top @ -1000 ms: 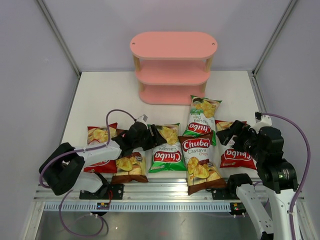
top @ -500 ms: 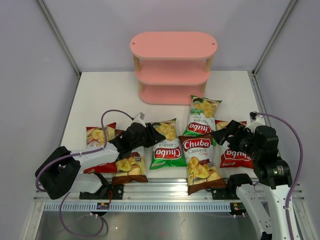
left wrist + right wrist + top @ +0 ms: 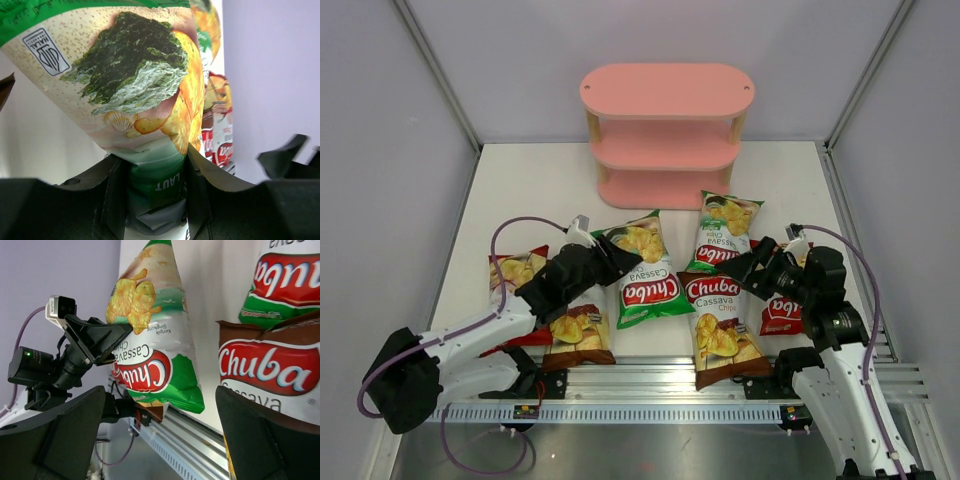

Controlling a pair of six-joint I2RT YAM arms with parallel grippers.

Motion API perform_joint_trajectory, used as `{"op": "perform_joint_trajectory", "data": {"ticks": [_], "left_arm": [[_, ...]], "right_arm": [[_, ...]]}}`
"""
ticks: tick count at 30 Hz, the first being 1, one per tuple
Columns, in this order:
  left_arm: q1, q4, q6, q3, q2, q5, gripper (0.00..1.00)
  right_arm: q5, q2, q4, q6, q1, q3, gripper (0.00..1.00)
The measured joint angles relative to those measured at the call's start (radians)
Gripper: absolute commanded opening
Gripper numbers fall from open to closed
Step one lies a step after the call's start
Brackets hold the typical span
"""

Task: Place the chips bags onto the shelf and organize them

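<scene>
The pink three-tier shelf (image 3: pixel 665 135) stands at the back of the table with bare boards. My left gripper (image 3: pixel 613 262) is shut on the side edge of a green chips bag (image 3: pixel 646 278) and holds it lifted and tilted; the left wrist view shows the bag's side (image 3: pixel 152 185) pinched between the jaws. My right gripper (image 3: pixel 748 268) is open and empty, above the middle brown bag (image 3: pixel 720 320), which also shows in the right wrist view (image 3: pixel 270 375). A second green bag (image 3: pixel 725 235) lies in front of the shelf. The lifted bag also shows in the right wrist view (image 3: pixel 150 355).
A red bag (image 3: pixel 515 268) and a brown bag (image 3: pixel 578 335) lie under my left arm. Another red bag (image 3: pixel 782 312) lies under my right arm. Grey walls close in both sides. A metal rail (image 3: pixel 640 385) runs along the near table edge.
My left gripper has lifted the green bag off the table and swung it up and back. My right arm has moved left and lower, over the middle brown bag.
</scene>
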State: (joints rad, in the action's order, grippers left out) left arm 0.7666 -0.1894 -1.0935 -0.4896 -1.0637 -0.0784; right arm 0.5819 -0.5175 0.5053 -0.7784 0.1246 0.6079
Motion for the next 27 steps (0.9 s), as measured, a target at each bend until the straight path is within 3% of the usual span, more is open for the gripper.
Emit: {"op": "perform_joint_trajectory", "data": {"ticks": [8,15,22,27], "left_arm": [[-0.003,0.054,-0.005,-0.133,0.072,0.008,0.14],[-0.005,0.053,-0.020,-0.232,0.109,0.047,0.12],[-0.006,0.051,-0.052,-0.240,0.113,0.070,0.12],[-0.006,0.037,-0.070,-0.243,0.113,0.105,0.11]], "right_arm": [[0.167,-0.103,-0.261,-0.098,0.008,-0.104,0.99],[0.296,-0.135,-0.541,-0.181,0.108,-0.131,0.99],[0.309,-0.202,-0.711,-0.202,0.226,-0.118,0.99],[0.253,-0.292,-0.733,-0.177,0.279,-0.078,0.99]]}}
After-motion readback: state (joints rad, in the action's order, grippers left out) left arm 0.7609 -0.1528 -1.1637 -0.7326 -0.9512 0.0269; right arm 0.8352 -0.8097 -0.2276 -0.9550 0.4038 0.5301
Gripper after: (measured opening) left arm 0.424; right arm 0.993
